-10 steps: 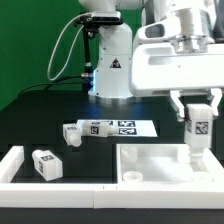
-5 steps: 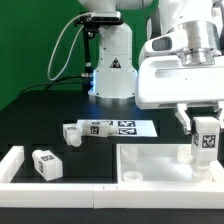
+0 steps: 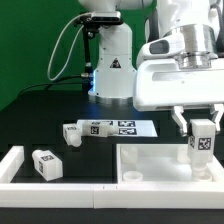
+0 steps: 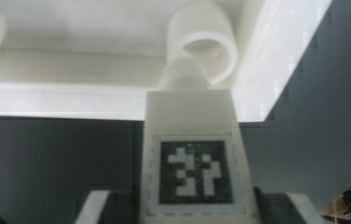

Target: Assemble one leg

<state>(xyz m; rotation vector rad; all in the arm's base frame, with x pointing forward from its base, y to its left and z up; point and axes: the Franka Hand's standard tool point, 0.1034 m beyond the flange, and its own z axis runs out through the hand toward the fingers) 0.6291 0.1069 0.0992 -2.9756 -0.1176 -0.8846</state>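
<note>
1. The end effector (image 3: pixel 201 128) hangs at about 3 o'clock in the exterior view. Its two fingers are part-way open, only as wide as the block between them, and clamp on either side of the leg (image 3: pixel 203 144).
2. The leg stands upright in that grip. A black-and-white tag on its face is turned toward the exterior camera, and its lower end points straight down, at 6 o'clock from the fingers.
3. Below it lies the white panel (image 3: pixel 160 160), on the bench (image 3: pixel 40 115) at roughly 5 o'clock in the exterior view. The leg's lower end reaches down at the panel's corner on the exterior view's right.
4. In the wrist view the leg's far end narrows toward a round recess (image 4: pixel 204 45) in the panel. The blur hides whether the tip touches it.
5. A second tagged peg (image 3: pixel 45 163) rests at 8 o'clock in the exterior view, well apart from the end effector, behind a white border bar (image 3: pixel 20 180).
6. A third peg (image 3: pixel 73 132) lies on its side near the centre, just beside the marker board (image 3: pixel 125 127).
</note>
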